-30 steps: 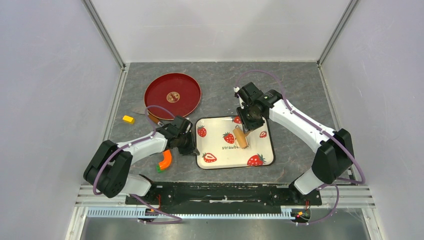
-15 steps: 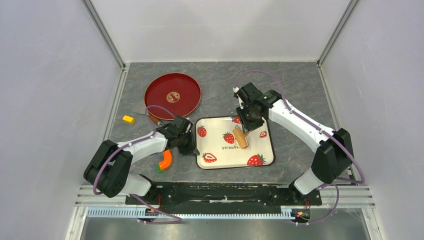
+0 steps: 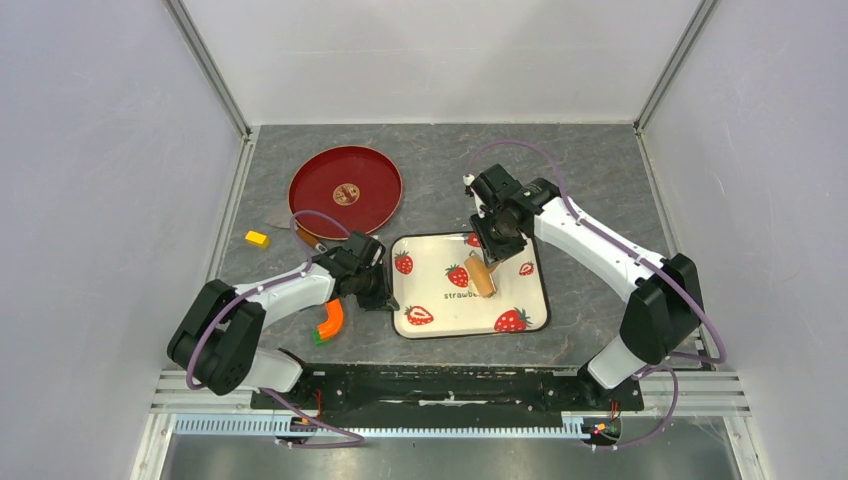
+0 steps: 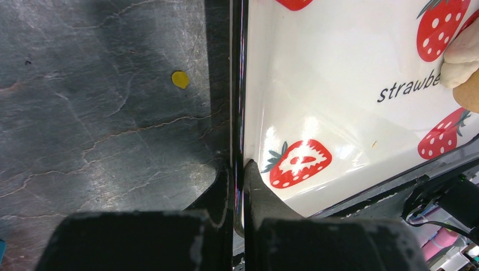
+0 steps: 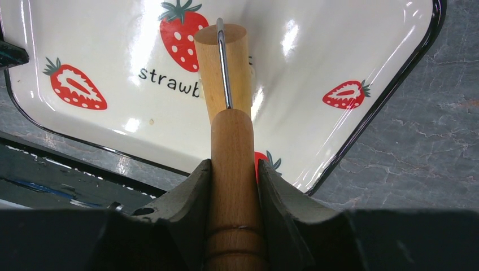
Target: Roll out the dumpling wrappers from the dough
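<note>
The strawberry tray (image 3: 440, 310) lies at the table's centre. My left gripper (image 3: 383, 296) is shut on its left rim, and the left wrist view shows the fingers (image 4: 238, 169) pinching the black rim (image 4: 238, 84). My right gripper (image 3: 492, 252) is shut on the handle of the tan wooden roller (image 3: 483, 276), whose drum rests on the tray (image 5: 223, 62). The dough (image 4: 463, 53) is a small pale cream lump under the roller's edge. It barely shows beside the drum in the right wrist view (image 5: 252, 73). No round dumpling wrappers are in view.
A red round plate (image 3: 346, 190) sits at the back left. A small yellow block (image 3: 257, 238) lies behind my left arm. An orange tool (image 3: 329, 320) lies near the left arm's wrist. A yellow speck (image 4: 180, 79) is on the table beside the tray.
My right arm has shifted very slightly to the left with the roller. The left gripper and the tray have not moved.
</note>
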You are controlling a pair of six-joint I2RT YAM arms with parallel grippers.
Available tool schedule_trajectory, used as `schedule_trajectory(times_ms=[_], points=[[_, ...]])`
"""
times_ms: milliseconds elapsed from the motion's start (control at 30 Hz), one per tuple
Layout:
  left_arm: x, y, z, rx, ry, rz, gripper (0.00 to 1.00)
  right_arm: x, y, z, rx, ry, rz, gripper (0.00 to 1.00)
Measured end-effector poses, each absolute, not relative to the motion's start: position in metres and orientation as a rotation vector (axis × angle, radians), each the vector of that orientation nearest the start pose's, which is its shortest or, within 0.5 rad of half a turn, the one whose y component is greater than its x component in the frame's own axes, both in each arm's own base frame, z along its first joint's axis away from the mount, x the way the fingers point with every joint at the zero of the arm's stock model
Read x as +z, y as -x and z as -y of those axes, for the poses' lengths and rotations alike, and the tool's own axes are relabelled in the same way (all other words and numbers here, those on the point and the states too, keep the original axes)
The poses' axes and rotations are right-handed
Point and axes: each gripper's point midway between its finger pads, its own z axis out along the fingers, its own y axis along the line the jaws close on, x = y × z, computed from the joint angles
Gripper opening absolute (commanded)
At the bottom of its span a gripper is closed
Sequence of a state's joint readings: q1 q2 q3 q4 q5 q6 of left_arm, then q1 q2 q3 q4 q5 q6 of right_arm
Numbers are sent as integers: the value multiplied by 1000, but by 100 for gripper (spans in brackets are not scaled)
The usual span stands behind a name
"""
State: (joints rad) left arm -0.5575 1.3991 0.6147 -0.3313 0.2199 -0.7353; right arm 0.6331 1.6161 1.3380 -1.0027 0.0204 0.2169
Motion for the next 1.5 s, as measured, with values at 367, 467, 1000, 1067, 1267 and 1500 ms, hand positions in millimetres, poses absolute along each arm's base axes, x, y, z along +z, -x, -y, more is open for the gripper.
schedule_trajectory(times_ms=[367,467,1000,1067,1267,1500], points=[[15,-193,197,-646,180,-2833,2,115,-254,-194,142,621,-2818,0],[14,-193,197,-645,180,-2834,2,115,-253,-195,153,635,-2817,0],[14,-193,197,-646,181,-2835,2,112,-251,-200,226,675,-2813,0],[14,-193,197,-646,181,-2835,2,112,-252,-201,240,676,-2803,0],[14,-193,197,-646,181,-2835,2,112,-257,-206,282,668,-2761,0],[14,-193,197,-645,182,-2837,2,109,-296,-233,363,630,-2579,0]])
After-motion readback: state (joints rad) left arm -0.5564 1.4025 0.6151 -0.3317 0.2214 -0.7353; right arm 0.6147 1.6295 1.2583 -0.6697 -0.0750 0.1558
